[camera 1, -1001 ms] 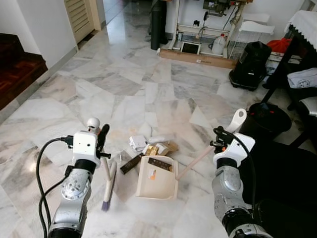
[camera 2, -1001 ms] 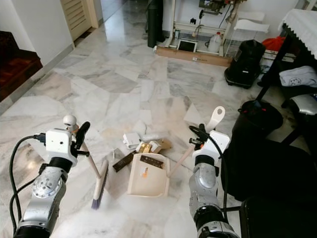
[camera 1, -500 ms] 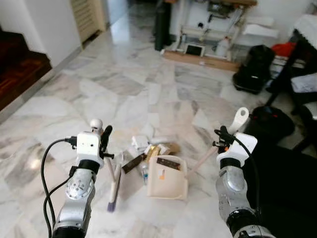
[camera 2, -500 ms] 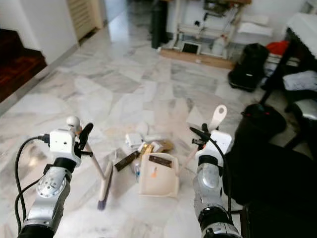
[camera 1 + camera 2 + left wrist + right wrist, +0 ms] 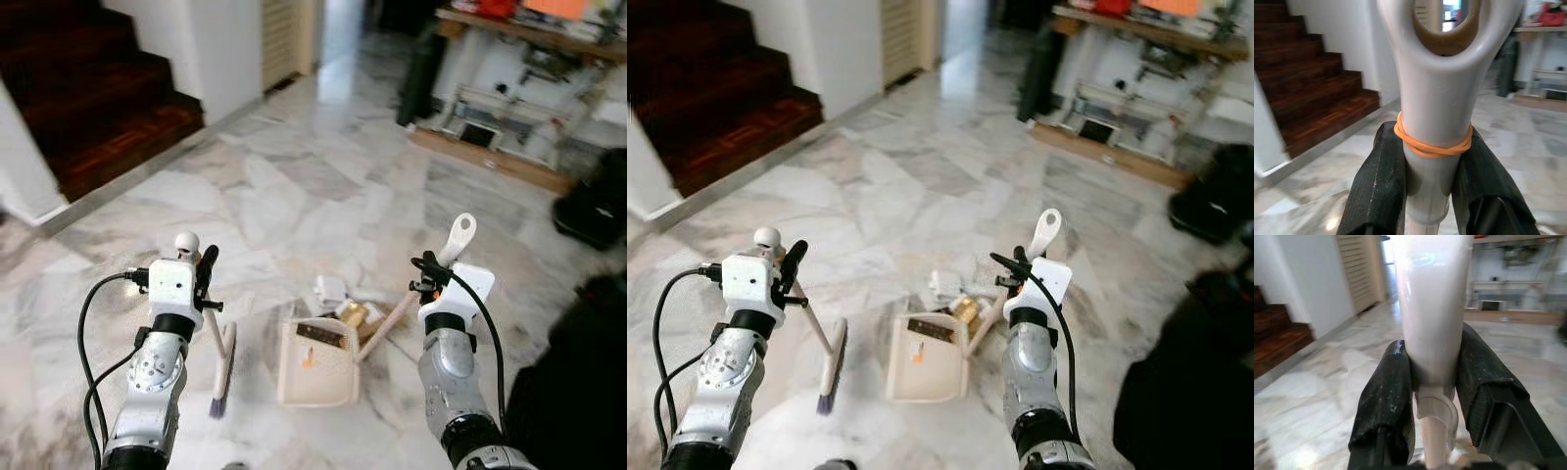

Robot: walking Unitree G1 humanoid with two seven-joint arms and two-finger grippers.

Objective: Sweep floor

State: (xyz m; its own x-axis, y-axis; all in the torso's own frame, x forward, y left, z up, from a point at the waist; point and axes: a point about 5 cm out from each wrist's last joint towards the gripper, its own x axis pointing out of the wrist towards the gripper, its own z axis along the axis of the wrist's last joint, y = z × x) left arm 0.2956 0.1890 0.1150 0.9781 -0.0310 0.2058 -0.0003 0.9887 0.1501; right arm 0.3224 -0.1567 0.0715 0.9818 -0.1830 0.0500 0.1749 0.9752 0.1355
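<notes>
The left tool (image 5: 203, 279) is clamped on the upper end of the brush handle (image 5: 214, 333); in the left wrist view its two black fingers (image 5: 1378, 181) press either side of the pale shaft just below an orange rubber band (image 5: 1432, 147). From that grip the handle slants down and slightly right to the brush head (image 5: 223, 370), whose bristles hang just above the marble floor (image 5: 294, 186). The head's long axis runs near-to-far, roughly parallel to the left edge of the dustpan.

The right tool (image 5: 429, 279) grips the dustpan handle (image 5: 387, 323) in the same way, fingers (image 5: 1386, 401) closed on the white shaft. That handle slopes down and left to the dustpan (image 5: 315, 364), which is held above the floor between the two arms with its mouth facing left, toward the brush. One dark scrap (image 5: 321, 334) already lies in the pan at its far edge.

The litter pile (image 5: 348, 302), made up of crumpled white paper and gold and brown wrappers, lies just beyond the pan's far right corner. It is therefore to the right of and farther away than the brush head. To my eye, the coming stroke needs the brush carried out past the pile, then drawn back toward the pan, and the left arm is the one placed for it.
</notes>
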